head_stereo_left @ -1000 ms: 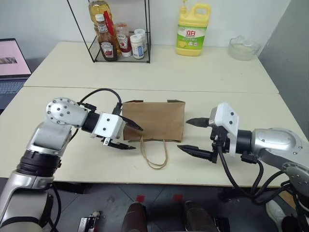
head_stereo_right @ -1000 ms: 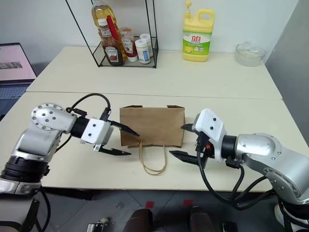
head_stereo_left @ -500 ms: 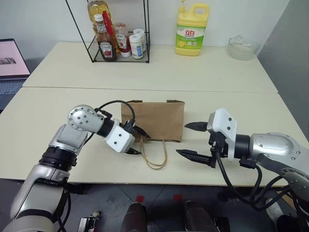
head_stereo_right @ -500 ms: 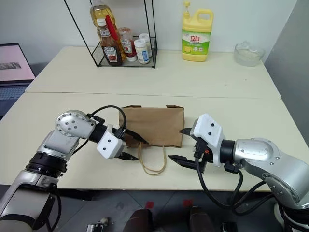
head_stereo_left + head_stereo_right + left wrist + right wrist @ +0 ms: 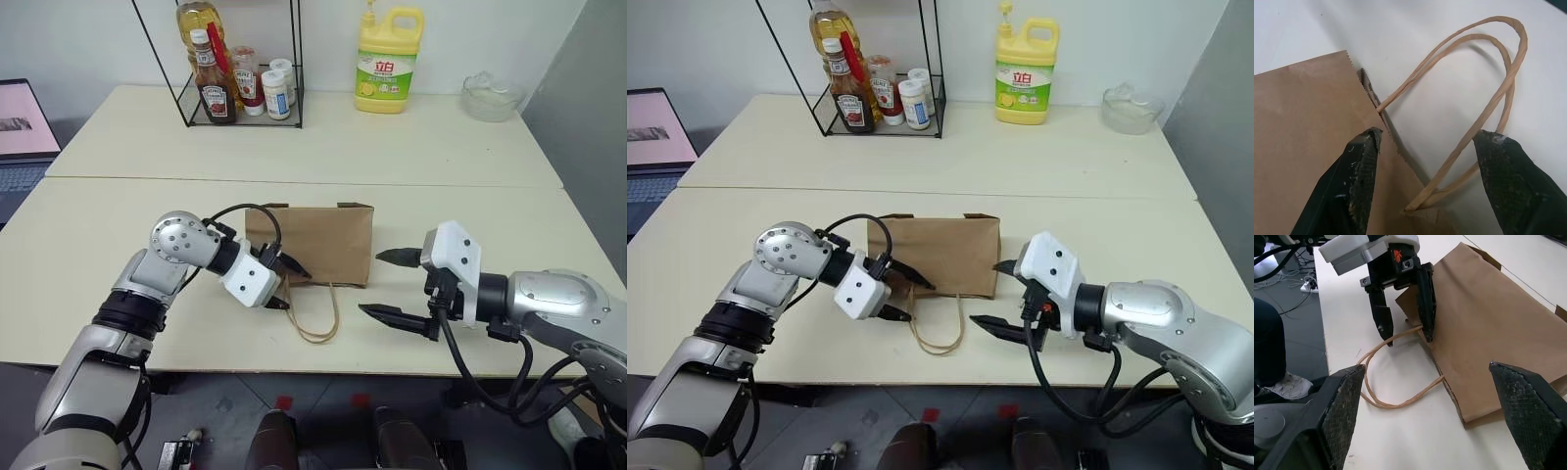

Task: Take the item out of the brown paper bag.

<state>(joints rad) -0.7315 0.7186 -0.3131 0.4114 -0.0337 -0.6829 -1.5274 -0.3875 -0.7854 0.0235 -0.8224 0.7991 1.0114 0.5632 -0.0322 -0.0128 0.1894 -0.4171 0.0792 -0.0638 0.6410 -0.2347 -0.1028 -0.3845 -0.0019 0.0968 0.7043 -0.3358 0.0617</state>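
left hand (image 5: 284, 284): we see fingers apart, straddling bag mouth corner by the handles (image 5: 1488, 93)
brown paper bag (image 5: 323, 240): flat on worktop (image 5: 88, 255), between both hands
right hand (image 5: 387, 284): fingers wide apart, empty, just beside bag
item: we can't see it

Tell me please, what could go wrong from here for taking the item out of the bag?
1. The bag lies flat with its mouth closed, so the left end effector, open at the mouth edge, may pinch both paper layers together.
2. The handles loop between its fingers and could snag.
3. The right end effector hangs open beside the bag, not touching; the bag may slide.
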